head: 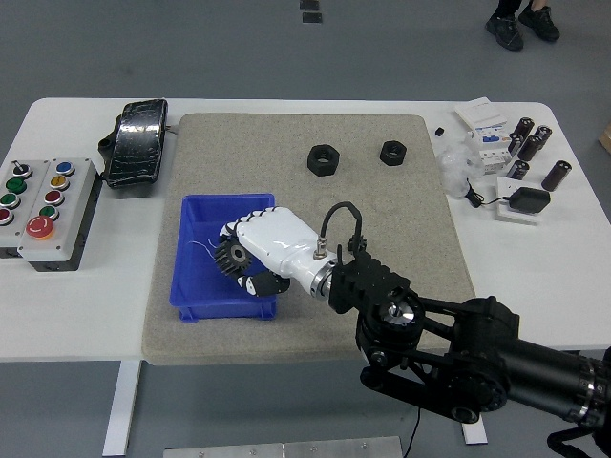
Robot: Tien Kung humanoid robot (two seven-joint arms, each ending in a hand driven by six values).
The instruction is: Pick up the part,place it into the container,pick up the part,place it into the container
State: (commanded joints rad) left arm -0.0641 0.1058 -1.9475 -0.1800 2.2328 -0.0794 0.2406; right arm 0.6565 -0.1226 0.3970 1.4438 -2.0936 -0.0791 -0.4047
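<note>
Releasing black toothed metal gear (232,257) over blue plastic bin (196,286) | right hand (270,250) white fingers (256,284) opening to let go of gear, positioned for release inside | two black hex nuts (323,159) remain on grey mat (401,248) | left arm unseen

Right hand (265,250) extended leftward, fingers (256,284) opening from a grasp.
</note>
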